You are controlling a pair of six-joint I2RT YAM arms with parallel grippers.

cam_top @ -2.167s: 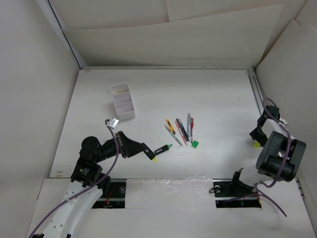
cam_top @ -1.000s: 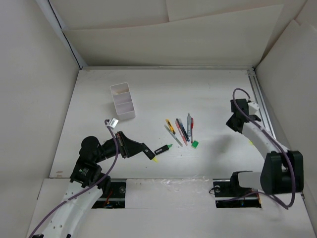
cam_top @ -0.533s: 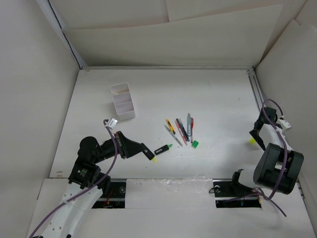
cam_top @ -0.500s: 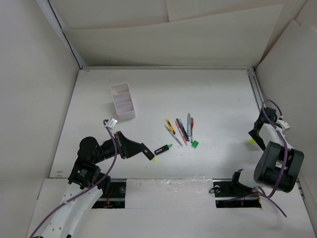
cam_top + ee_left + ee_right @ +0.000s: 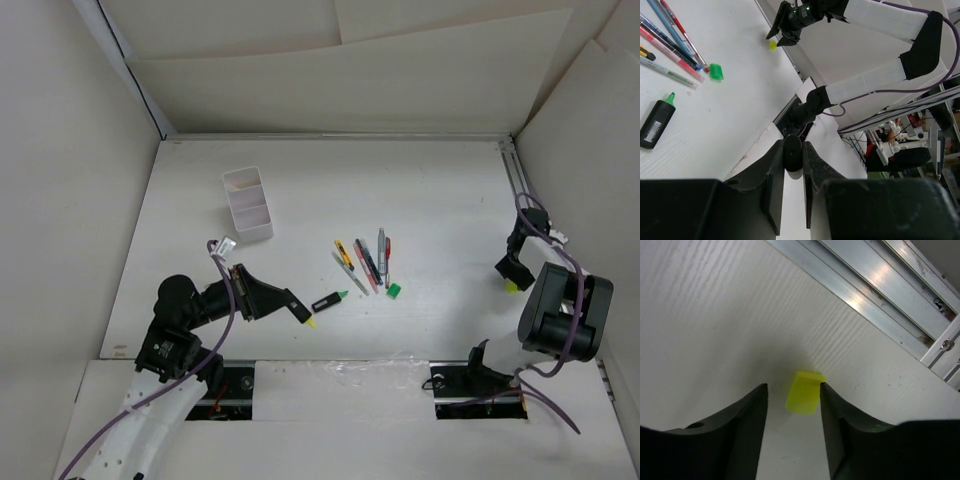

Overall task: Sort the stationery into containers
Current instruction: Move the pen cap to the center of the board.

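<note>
My left gripper [image 5: 297, 307] hangs low over the table's near left, shut on a black highlighter [image 5: 792, 151] whose yellow tip [image 5: 312, 322] pokes out ahead. A second black highlighter [image 5: 328, 300] with a green tip lies just right of it. Several thin pens [image 5: 365, 260] lie bunched mid-table, a green cap [image 5: 394, 290] beside them. The white three-compartment box [image 5: 248, 203] stands at the back left. At the right edge my right gripper [image 5: 793, 386] is open, its fingers either side of a yellow cap [image 5: 805, 392] lying on the table.
An aluminium rail [image 5: 875, 285] runs along the table's right edge just beyond the yellow cap. White walls close in the table on three sides. The arm bases sit at the near edge.
The right arm swung in toward the table, then back to the right edge, and its jaws opened around the yellow cap. The left arm has held still with its highlighter.
</note>
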